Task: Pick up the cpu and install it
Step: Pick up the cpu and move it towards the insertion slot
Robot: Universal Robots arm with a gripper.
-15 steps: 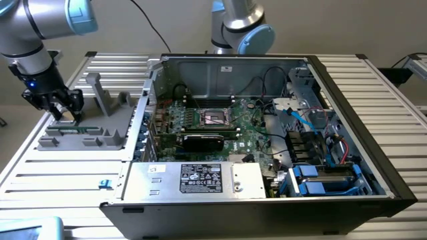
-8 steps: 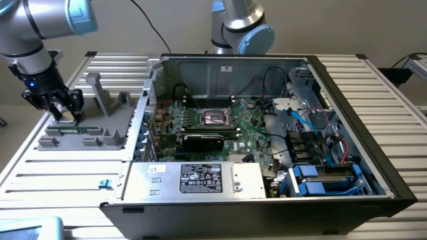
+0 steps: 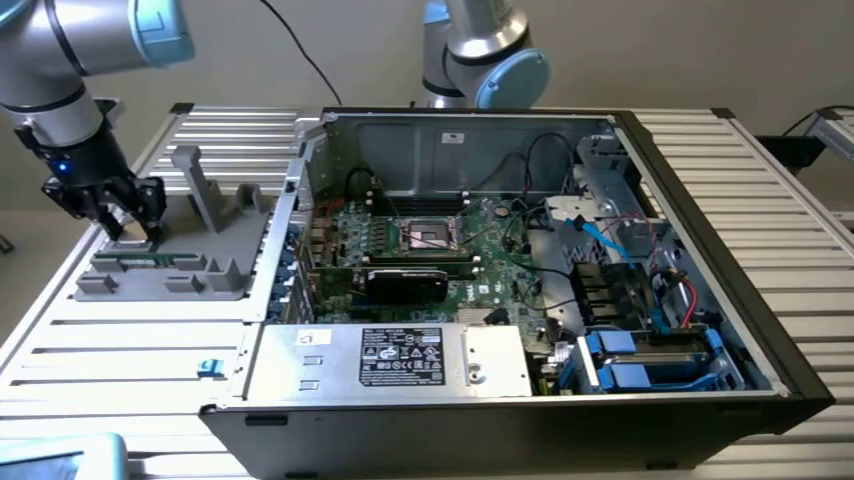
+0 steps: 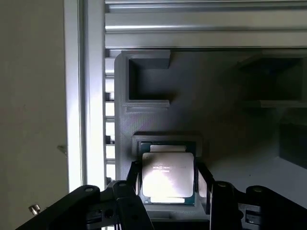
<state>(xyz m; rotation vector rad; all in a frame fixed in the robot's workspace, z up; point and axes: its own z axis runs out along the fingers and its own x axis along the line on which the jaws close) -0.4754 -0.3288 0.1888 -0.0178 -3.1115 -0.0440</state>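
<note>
The cpu (image 4: 168,167), a flat square chip with a silvery top and thin green rim, lies in a shallow recess of the grey holder tray (image 3: 174,270) at the exterior view's left. My gripper (image 3: 127,232) is lowered over that tray. In the wrist view the gripper (image 4: 168,178) straddles the chip, one dark finger (image 4: 135,176) at each of two opposite edges, very close to them, and the jaws look open. The chip rests flat in its recess. The motherboard's socket (image 3: 430,235), a dark square with a metal frame, sits in the middle of the open computer case.
The open computer case (image 3: 694,250) takes up the table's middle and the exterior view's right. Upright grey posts (image 3: 200,185) rise from the tray just beside my gripper. A second robot arm (image 3: 481,60) stands behind the case. The slatted table's edge (image 3: 40,320) runs close to the tray.
</note>
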